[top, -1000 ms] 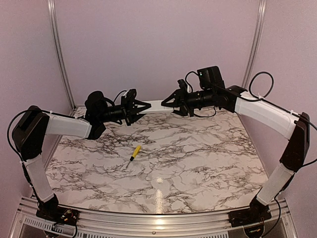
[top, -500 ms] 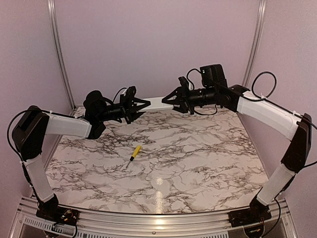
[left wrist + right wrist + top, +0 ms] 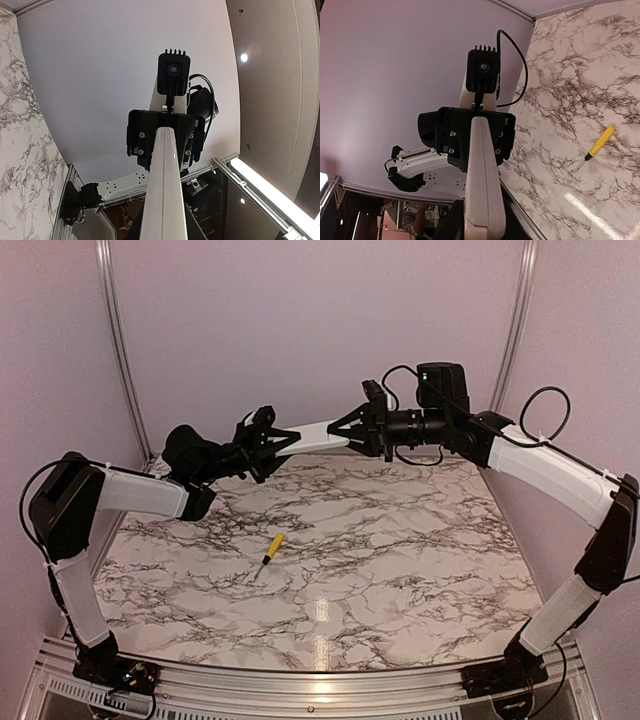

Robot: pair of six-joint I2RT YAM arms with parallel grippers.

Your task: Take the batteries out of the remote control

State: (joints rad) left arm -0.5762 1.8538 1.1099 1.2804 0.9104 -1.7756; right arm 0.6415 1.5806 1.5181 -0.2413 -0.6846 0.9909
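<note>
Left tool point(image 3: 283, 438) and right tool point(image 3: 347, 432) both clenched on remote control point(image 3: 315, 434), held midair.
Each grips one end, above the far edge of the surface point(image 3: 400, 540); screwdriver point(image 3: 270, 552) lies well apart. Batteries can't be made out; wrist views show only a plain white face.

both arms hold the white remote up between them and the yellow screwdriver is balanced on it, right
Not quite: the yellow screwdriver lies on the marble table, apart from the remote, as the top external view shows. The rest holds.
</note>
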